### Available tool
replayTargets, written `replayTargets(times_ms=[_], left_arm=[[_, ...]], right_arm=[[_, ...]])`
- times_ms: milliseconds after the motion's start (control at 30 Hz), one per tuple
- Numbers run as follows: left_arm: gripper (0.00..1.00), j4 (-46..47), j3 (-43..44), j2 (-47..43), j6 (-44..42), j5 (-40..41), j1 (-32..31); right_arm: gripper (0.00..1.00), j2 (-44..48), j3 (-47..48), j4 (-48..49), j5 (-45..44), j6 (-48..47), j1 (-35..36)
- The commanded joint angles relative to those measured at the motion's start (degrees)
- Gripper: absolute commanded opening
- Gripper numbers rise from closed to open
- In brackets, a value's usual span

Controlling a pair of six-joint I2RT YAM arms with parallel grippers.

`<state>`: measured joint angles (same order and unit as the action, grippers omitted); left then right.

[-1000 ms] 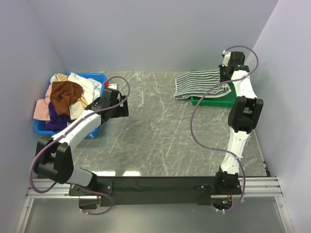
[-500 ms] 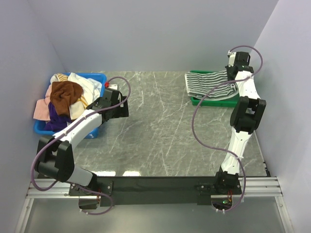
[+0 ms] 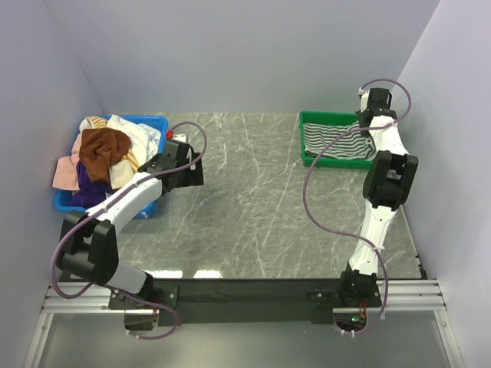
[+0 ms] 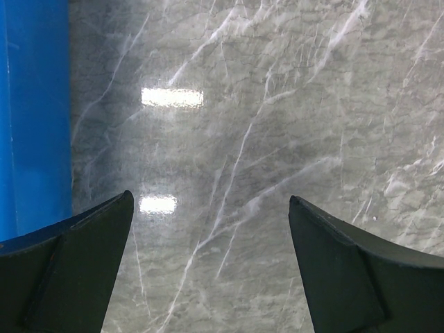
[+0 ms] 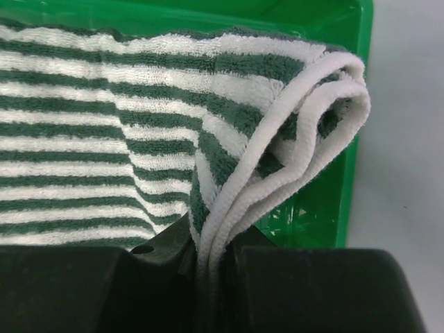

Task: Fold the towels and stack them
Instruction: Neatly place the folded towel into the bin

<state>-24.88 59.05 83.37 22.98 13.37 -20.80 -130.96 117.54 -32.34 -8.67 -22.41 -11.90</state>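
A folded grey-white striped towel (image 3: 337, 139) lies in the green tray (image 3: 316, 161) at the back right. My right gripper (image 3: 370, 121) is shut on the towel's folded edge (image 5: 229, 215) over the tray's far right side (image 5: 347, 139). A pile of unfolded towels, brown (image 3: 103, 149), white (image 3: 138, 134), pink (image 3: 67, 172) and purple (image 3: 90, 192), fills the blue bin (image 3: 149, 208) at the left. My left gripper (image 3: 188, 165) is open and empty, low over the bare marble table (image 4: 263, 125) just right of the bin (image 4: 35, 111).
Light walls close the table on the left, back and right. The right wall stands close beside the green tray. The arm bases and a black rail run along the near edge (image 3: 253, 295).
My right gripper has carried the striped towel right, from hanging over the tray's left edge onto the table to lying inside the tray. The left arm has not moved.
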Motion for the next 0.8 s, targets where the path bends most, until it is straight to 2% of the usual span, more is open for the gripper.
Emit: replayTargets(times_ms=[0,167,200,333,367,400,500,533,667,767], left_arm=[[0.99,0.45,0.19,0.12,-0.75,-0.01,0.23],[0.99,0.36,0.19,0.12,-0.66,0.08,0.23],[0.99,0.36,0.19,0.04,-0.75,0.08,0.23],[0.99,0.45,0.19,0.21,-0.75,-0.18,0.23],[0.99,0.45,0.28,0.30,-0.66,-0.36,0.23],[0.99,0.28,0.37,0.39,-0.75,-0.36,0.32],[0.99,0.27,0.37,0.39,-0.57,-0.27,0.23],[0.99,0.36,0.45,0.30,-0.57,-0.27,0.23],[0.99,0.28,0.45,-0.14,-0.40,-0.18,0.23],[0.99,0.27,0.54,-0.49,-0.31,-0.18,0.23]], right_arm=[[0.00,1.32,-0.90,3.77,-3.98,-1.23,-0.23],[0.02,-0.09,-0.73,5.44,-6.01,-1.14,-0.05],[0.05,-0.35,-0.82,5.79,-6.53,-1.05,-0.05],[0.23,-1.75,-1.61,8.69,-9.96,-0.79,0.30],[0.31,-1.93,-1.69,9.22,-12.05,-0.35,0.39],[0.45,-2.11,-1.70,9.66,-13.03,-0.09,0.56],[0.65,-1.59,-2.05,12.12,-18.74,1.67,1.09],[0.68,-1.32,-2.05,13.25,-20.58,2.19,1.18],[0.73,0.96,-1.87,14.32,-25.60,5.44,2.40],[0.73,4.21,-3.36,14.23,-24.22,8.43,3.55]])
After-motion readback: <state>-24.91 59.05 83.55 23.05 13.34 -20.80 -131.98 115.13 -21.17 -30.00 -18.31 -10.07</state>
